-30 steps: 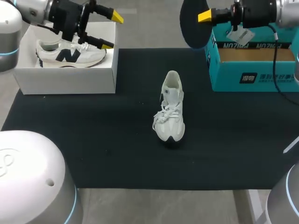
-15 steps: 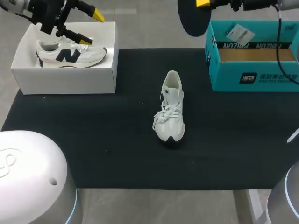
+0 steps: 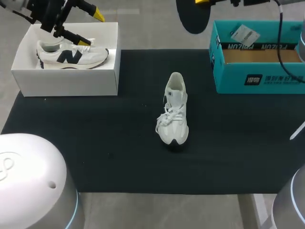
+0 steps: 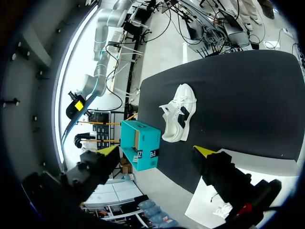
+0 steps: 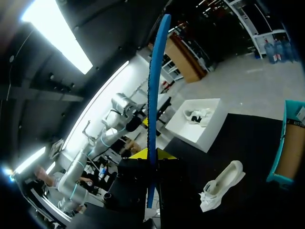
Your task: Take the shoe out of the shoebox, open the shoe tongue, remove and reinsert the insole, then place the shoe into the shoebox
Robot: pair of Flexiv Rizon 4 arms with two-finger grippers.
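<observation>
Lifted further off the tabletop (image 3: 119, 157) since a second ago. Well below the right pincer (image 5: 151, 155): teal shoebox (image 3: 257, 71), then white shoe (image 3: 174, 112), upright. Clamped in that pincer: dark insole (image 3: 193, 19), edge-on. Empty, spread apart: left pincer (image 3: 87, 26). Likely light, thin, floppy; grip near the heel end for reinsertion.

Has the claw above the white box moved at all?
Yes: the left gripper shifted left across the white shoebox, away from its right wall.

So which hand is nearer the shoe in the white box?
Left. The left hand hangs well above that shoe; the right hand is far off by the teal box, gripping the insole.
</observation>
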